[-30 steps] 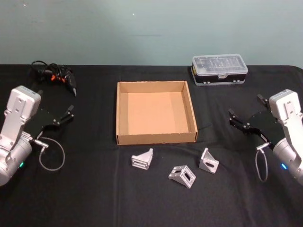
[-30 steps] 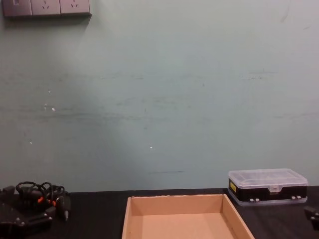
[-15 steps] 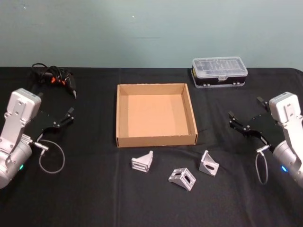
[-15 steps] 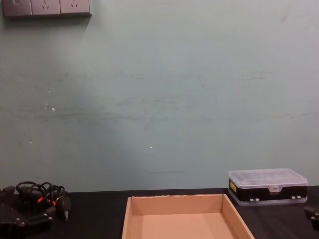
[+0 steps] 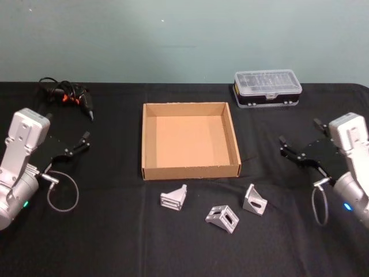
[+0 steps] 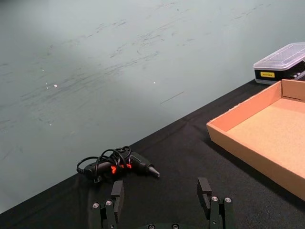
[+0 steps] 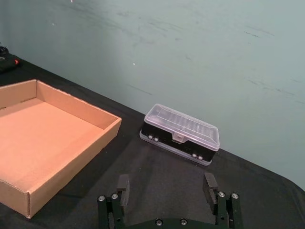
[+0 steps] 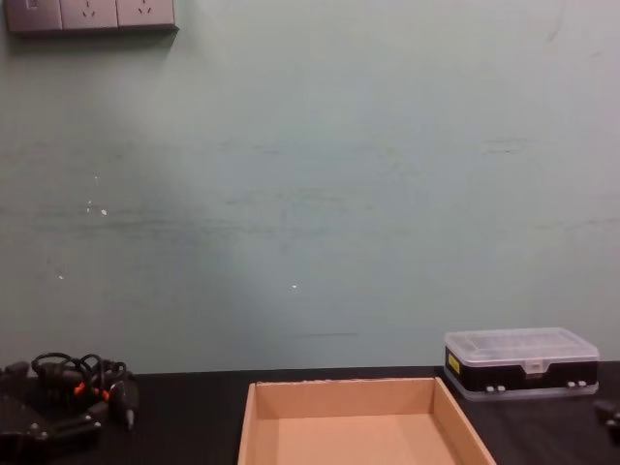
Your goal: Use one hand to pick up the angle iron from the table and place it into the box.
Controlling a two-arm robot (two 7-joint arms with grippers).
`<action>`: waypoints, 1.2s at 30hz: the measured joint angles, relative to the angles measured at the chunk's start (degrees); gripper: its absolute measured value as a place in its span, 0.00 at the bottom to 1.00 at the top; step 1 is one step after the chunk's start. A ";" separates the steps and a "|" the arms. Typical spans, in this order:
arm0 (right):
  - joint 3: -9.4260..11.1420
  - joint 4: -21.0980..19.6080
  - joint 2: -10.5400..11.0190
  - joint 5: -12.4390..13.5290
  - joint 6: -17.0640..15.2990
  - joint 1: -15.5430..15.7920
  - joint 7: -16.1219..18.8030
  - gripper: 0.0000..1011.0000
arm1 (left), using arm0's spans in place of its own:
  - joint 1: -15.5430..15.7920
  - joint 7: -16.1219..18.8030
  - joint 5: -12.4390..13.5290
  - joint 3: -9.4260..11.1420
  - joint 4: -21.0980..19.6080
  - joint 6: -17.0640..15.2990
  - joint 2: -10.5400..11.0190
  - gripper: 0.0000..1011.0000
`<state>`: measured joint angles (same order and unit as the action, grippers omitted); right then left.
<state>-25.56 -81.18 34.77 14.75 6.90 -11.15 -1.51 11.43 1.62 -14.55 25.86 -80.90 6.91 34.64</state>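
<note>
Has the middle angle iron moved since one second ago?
No. The middle angle iron lies at the same spot relative to the front wall of the box in the head view.

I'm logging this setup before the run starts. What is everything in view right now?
table: one, black, under everything
box: one, tan cardboard, table centre, empty
angle irons: three, silver, on the table in front of the box
case: one, black with clear lid, back right of the box
corded tool: one, black and orange, back left
socket strip: one, grey, on the wall, upper left
left gripper: one, black, open, left of the box
right gripper: one, black, open, right of the box
</note>
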 joint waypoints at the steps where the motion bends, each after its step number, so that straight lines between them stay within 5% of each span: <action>1: 0.44 -0.49 0.27 0.35 -0.01 0.41 0.25 0.99 | 0.00 0.00 0.00 -0.01 0.00 0.00 0.00 1.00; 12: 6.85 -13.62 6.63 8.35 -1.71 11.85 6.65 0.99 | 0.00 0.00 0.00 0.00 0.00 0.00 0.00 1.00; 19: 7.66 -19.81 10.38 11.94 -4.78 16.88 12.97 0.99 | 0.00 0.00 0.00 0.00 0.00 0.00 0.00 1.00; 27: 3.38 -21.13 12.72 10.30 -10.74 14.56 21.96 0.99 | 0.00 0.00 0.00 0.00 0.00 0.00 0.00 1.00; 36: 0.99 -17.09 10.27 8.21 -16.36 9.17 26.27 0.99 | 0.00 0.00 0.00 0.00 0.00 0.00 0.00 1.00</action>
<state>-24.57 -98.27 45.04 22.96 -9.46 -1.98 24.76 11.43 1.62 -14.55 25.86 -80.90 6.91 34.65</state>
